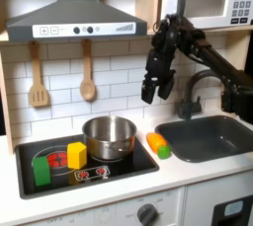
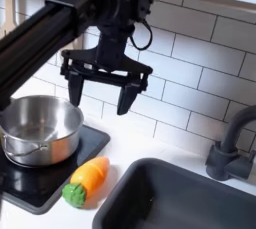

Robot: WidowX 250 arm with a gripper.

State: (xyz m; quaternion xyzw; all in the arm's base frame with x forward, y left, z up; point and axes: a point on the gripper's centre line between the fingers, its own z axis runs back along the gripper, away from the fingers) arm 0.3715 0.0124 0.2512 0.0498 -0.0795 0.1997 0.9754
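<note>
Centrally in the second exterior view, the gripper hangs in the air with its fingers spread apart, holding nothing. Below it, in the lower left of the frame, a toy carrot lies on the white surface, well apart from the fingertips. A steel pot sits on the black stovetop at the frame's left, and a dark sink fills the lower right.

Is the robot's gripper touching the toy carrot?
Apart. In the second exterior view the gripper hangs open in the air, with white tile wall showing between its fingertips and the carrot lying on the counter below.
</note>
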